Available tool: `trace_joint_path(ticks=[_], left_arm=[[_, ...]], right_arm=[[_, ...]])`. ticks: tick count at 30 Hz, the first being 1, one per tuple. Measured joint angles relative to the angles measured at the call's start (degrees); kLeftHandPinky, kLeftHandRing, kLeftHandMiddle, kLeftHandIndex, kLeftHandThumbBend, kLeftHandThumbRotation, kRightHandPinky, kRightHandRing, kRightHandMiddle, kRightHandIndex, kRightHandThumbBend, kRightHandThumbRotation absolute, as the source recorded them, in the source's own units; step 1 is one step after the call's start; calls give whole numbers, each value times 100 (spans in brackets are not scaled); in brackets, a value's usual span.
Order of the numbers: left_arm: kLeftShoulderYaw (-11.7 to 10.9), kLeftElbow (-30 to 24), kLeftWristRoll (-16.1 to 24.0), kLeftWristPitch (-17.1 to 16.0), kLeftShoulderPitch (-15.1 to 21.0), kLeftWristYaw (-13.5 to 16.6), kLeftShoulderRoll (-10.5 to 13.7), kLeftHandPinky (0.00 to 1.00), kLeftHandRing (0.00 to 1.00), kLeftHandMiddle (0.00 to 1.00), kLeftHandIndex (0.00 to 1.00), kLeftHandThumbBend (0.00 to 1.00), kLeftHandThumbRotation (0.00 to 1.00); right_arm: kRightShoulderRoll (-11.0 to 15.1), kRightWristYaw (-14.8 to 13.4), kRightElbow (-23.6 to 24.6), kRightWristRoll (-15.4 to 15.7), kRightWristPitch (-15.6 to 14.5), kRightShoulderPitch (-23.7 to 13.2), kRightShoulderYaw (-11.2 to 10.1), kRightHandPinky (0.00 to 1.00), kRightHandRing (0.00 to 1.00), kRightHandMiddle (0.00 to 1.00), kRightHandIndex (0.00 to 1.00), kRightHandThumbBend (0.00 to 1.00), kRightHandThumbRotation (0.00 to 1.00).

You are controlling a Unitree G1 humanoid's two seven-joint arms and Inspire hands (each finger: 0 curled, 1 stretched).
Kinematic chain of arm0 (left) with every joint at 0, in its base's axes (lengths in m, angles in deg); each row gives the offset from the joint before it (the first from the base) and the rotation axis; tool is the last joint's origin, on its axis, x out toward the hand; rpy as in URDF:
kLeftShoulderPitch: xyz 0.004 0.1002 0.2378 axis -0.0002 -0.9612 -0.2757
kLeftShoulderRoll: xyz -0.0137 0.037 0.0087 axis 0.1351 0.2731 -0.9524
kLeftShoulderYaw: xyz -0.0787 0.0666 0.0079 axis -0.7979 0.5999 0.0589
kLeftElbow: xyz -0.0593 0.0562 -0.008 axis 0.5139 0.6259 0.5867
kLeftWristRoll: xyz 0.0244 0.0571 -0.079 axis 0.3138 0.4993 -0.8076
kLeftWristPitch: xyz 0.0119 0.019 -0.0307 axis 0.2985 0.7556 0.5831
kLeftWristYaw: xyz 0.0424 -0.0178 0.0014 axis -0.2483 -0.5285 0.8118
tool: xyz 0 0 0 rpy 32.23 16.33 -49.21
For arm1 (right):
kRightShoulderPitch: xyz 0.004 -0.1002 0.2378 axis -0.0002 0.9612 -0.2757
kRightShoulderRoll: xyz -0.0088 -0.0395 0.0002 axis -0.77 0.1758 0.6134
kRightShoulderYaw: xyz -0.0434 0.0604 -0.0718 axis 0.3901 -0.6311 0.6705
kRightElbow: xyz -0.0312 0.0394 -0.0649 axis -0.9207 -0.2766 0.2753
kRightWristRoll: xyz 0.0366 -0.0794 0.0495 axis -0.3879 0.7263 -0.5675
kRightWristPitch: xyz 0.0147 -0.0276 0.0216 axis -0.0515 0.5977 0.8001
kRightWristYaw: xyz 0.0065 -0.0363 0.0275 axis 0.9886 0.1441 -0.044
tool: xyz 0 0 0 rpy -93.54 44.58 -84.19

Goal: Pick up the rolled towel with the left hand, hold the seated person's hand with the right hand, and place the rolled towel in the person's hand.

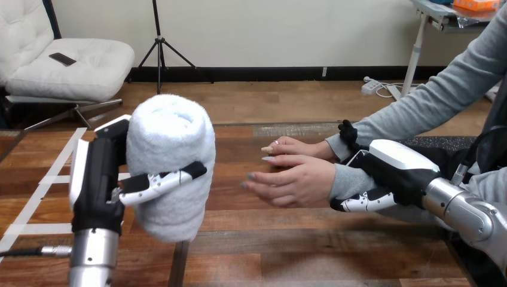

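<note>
The rolled white towel is upright above the left half of the wooden table, clasped in the left hand with the thumb across its front. Near the right edge, the right hand curls round the grey-sleeved wrist of the person's nearer hand.

White tape strips lie across the left part of the wooden table.

One rolled towel, two robot hands, two person hands
</note>
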Motion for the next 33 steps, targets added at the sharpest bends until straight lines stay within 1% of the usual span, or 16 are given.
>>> trace_joint_path(ticks=[7, 19, 33], left_arm=[[-1, 499, 0, -207, 332, -7, 0, 31, 35, 40, 40, 59, 0], [-1, 1458, 3, -602, 907, -36, 1, 33, 36, 41, 41, 58, 0], [-2, 2591, 31, -778, 1554, -4, 2, 33, 36, 40, 41, 58, 0]], right_arm=[[-1, 48, 2, -14, 2, 0, 0, 18, 21, 26, 26, 57, 44], [-13, 83, 18, -16, 29, 0, 0, 17, 20, 25, 24, 57, 45], [-26, 92, 26, -15, 57, 0, 1, 17, 20, 25, 24, 56, 41]])
